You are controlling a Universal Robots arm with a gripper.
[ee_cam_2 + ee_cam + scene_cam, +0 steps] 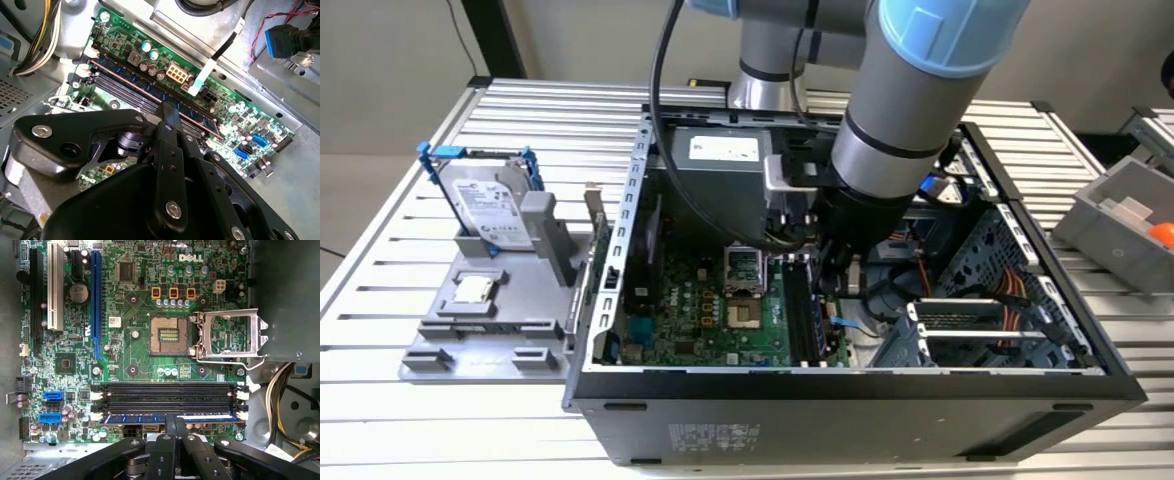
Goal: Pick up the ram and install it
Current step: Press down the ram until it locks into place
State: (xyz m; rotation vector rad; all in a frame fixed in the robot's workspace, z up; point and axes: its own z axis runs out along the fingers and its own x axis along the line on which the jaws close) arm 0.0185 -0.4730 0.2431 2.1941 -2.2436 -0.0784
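Your gripper (175,424) sits inside the open computer case (854,385), low over the motherboard (150,355), and its two black fingers (170,427) are pressed close together, pinching the top edge of the ram (150,418). In the first wrist view, you see the ram as a thin blue-green stick lying along the memory slot nearest the board's edge, low in the frame, with the fingertips meeting it about midway along its length; whether it is fully seated in that slot you cannot tell. Three empty black memory slots (170,395) run parallel just above it, with latches at the ends. Higher in that frame, near the centre, is the open CPU socket (169,335) with its silver retention frame (230,335) swung to the right. A long blue expansion slot (95,300) and a white one (55,285) stand in the upper left. In the second wrist view the ram (150,90) runs diagonally from upper left to lower right, and the gripper (167,112) closes on it from the lower part of the frame. In the exterior view the arm (907,110) comes down from the top of the frame into the middle of the case, and the gripper (834,285) is over the slots (803,315). At the exterior view's left, outside the case, a hard drive (491,205) in a blue frame stands upright on a grey holder (480,330) on the slatted table (400,420).
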